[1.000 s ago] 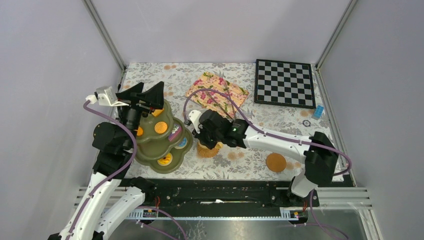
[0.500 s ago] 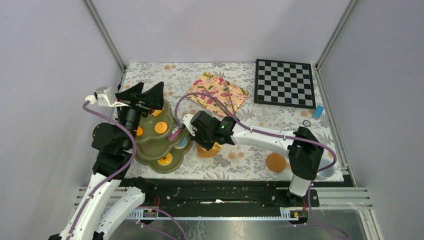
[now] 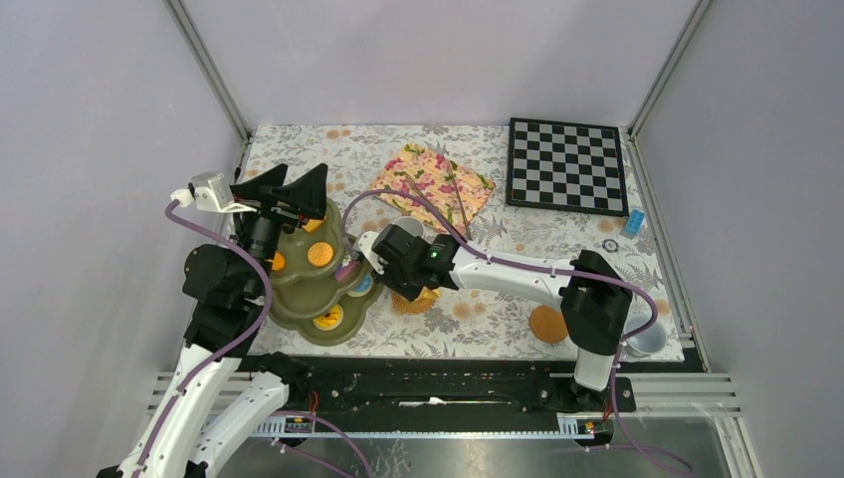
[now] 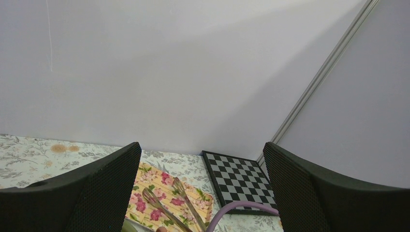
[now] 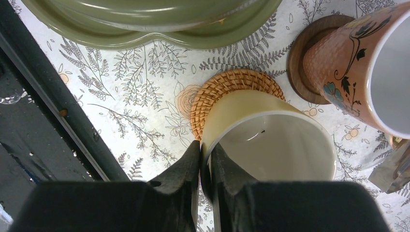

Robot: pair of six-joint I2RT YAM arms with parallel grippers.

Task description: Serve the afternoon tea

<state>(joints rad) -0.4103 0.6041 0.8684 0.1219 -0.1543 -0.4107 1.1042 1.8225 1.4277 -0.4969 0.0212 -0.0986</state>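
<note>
Right gripper (image 5: 205, 151) is closed tight on the rim of the yellow mug (image 5: 270, 140), which sits over the woven coaster (image 5: 227, 89). Since a second ago its arm has shifted left, uncovering the pale blue mug (image 3: 645, 339) at the near right edge of the table (image 3: 478, 321). Olive-green stand (image 5: 145, 24) lies close on its left and the brownish-pink mug (image 5: 348, 63) on a wooden coaster (image 5: 302, 72) just beyond it, leaving open table only to its right; Left gripper (image 3: 289, 189), unmoved, gapes wide and empty above the stand.
</note>
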